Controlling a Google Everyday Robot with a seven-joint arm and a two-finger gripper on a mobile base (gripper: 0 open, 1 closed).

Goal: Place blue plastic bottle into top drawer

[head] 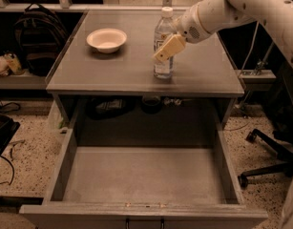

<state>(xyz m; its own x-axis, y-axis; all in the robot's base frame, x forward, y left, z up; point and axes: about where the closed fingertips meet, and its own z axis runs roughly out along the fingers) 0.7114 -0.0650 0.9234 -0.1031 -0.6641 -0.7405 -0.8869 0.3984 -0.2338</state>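
Observation:
The blue plastic bottle (164,30) stands upright on the grey tabletop (112,70), right of centre, with its white cap on. My gripper (164,50) reaches in from the upper right on a white arm and sits at the bottle's label. It is open: one tan finger (170,47) crosses the bottle's front, and the other is hidden behind it. The top drawer (146,175) is pulled fully out below the tabletop, its grey floor bare.
A white bowl (106,39) sits on the tabletop left of the bottle. A dark backpack (38,37) stands on the left behind the table. Office chair legs (267,156) are on the floor at right. Cables lie on the floor at left.

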